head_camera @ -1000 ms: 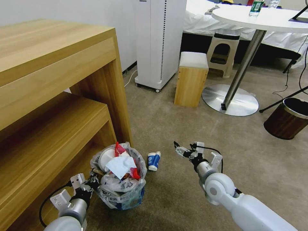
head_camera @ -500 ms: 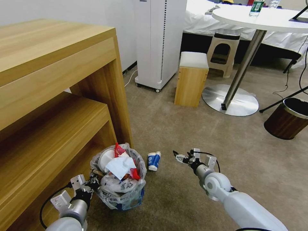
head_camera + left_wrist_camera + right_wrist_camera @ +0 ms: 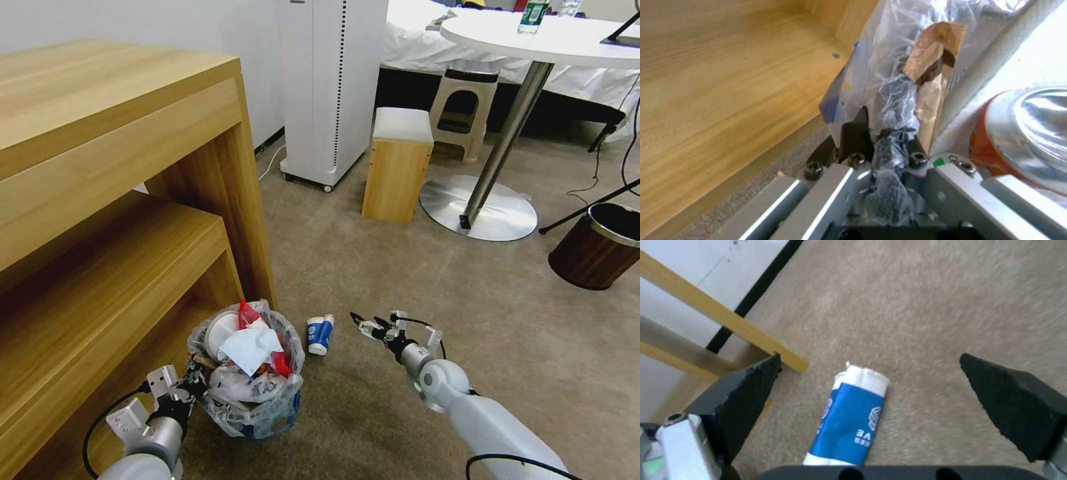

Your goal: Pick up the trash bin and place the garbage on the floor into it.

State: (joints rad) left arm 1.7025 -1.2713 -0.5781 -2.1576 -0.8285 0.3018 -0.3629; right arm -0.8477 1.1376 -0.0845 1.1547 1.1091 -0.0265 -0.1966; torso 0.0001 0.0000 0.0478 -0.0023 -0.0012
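Observation:
The trash bin (image 3: 257, 407), lined with a crinkly clear bag and heaped with garbage, stands on the beige floor (image 3: 373, 267) beside the wooden shelf unit. My left gripper (image 3: 195, 381) is shut on the bin's bagged rim (image 3: 889, 100); an orange can (image 3: 1022, 133) and a brown stick (image 3: 931, 56) lie just inside. A blue-white cup (image 3: 319, 335) lies on its side on the carpet right of the bin. My right gripper (image 3: 363, 327) hovers open just right of it. In the right wrist view the cup (image 3: 851, 420) lies between and just short of the spread fingertips (image 3: 751, 386).
A wooden shelf unit (image 3: 120, 200) fills the left side. Farther back stand a white appliance (image 3: 330, 87), a wooden stool (image 3: 397, 163) and a round table's metal base (image 3: 480, 207). A dark brown bin (image 3: 597, 247) sits at the right.
My right gripper has dropped lower and moved left toward the blue-white cup. The left gripper and the bin have barely shifted.

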